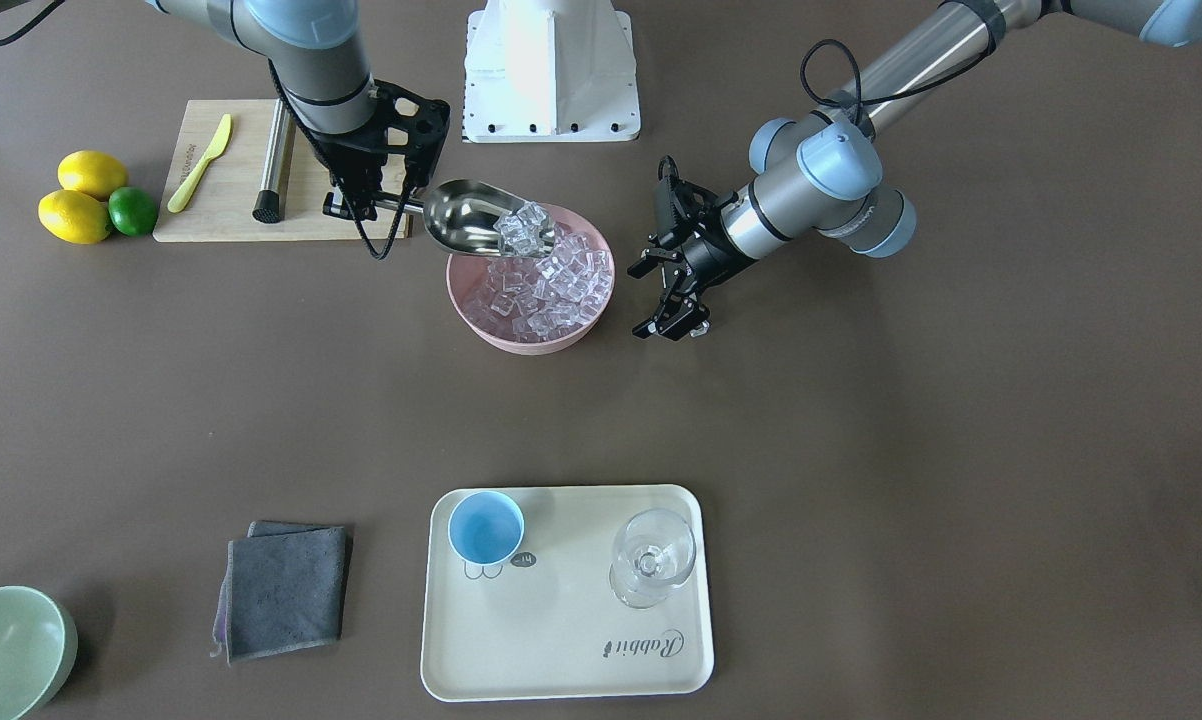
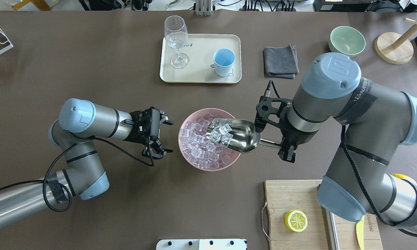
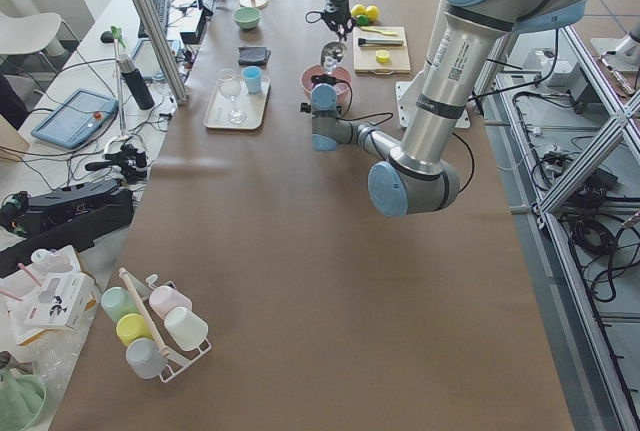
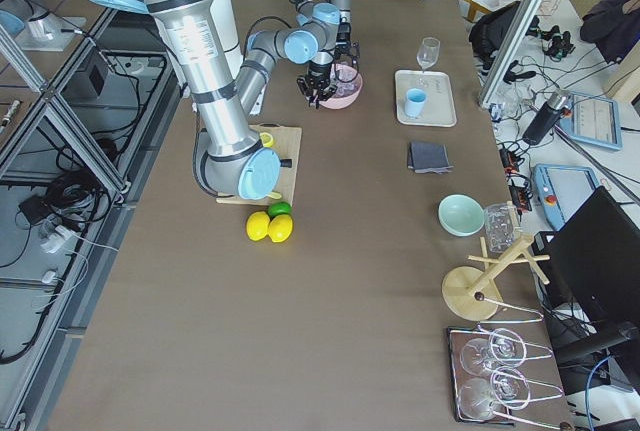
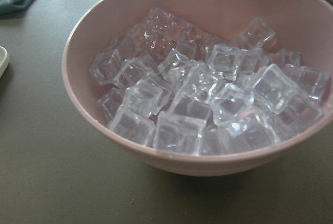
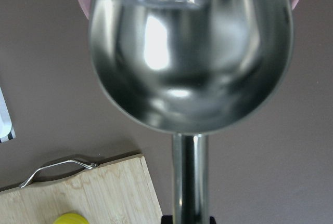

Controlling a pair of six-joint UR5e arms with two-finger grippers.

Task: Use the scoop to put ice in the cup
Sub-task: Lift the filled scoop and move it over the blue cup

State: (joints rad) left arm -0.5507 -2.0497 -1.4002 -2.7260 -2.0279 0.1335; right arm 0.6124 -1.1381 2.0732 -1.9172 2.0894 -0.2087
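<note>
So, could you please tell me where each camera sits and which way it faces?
Front-facing: across the table, facing the robot's base; both arms, right gripper holding the shiny steel scoop.
Overhead: behind the robot, looking forward; both arms flank the pink bowl of clear ice cubes.
Exterior left: table's left end; left arm nearest.
Exterior right: right end; right arm nearest.
Left wrist: into the bowl; no body.
Right wrist: along the scoop; hardly any body.
Shared: the first two show the small light-blue cup on the cream tray.

Tray (image 2: 201, 52): held stemmed glass (image 2: 176, 36).
Grey cloth (image 2: 279, 61): lay folded near green bowl (image 2: 347, 41).
Cutting board (image 1: 229, 212): carried yellow knife (image 1: 201, 163).
</note>
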